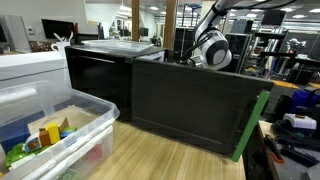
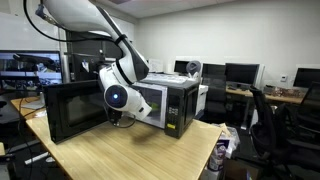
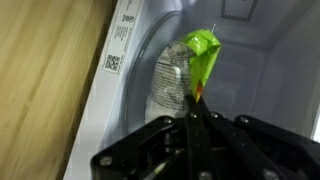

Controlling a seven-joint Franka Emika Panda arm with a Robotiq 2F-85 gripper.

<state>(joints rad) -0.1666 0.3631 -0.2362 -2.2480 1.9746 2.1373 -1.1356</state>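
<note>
In the wrist view my gripper (image 3: 197, 112) is shut on a bright green crumpled packet (image 3: 203, 58) and holds it inside the white cavity of the microwave (image 3: 150, 40). The packet hangs over the round glass turntable (image 3: 168, 82). In an exterior view the black microwave (image 2: 172, 105) stands on a wooden table with its door (image 2: 72, 108) swung open, and my arm's wrist (image 2: 122, 95) reaches into the opening. In an exterior view the wrist (image 1: 212, 48) shows above the dark open door (image 1: 195, 100). The fingers are hidden in both exterior views.
A clear plastic bin (image 1: 50, 130) with colourful items stands on the wooden table (image 2: 130, 155). A white appliance (image 1: 30, 68) sits behind the bin. Office desks with monitors (image 2: 240, 75) and a chair (image 2: 265, 110) stand beyond the table.
</note>
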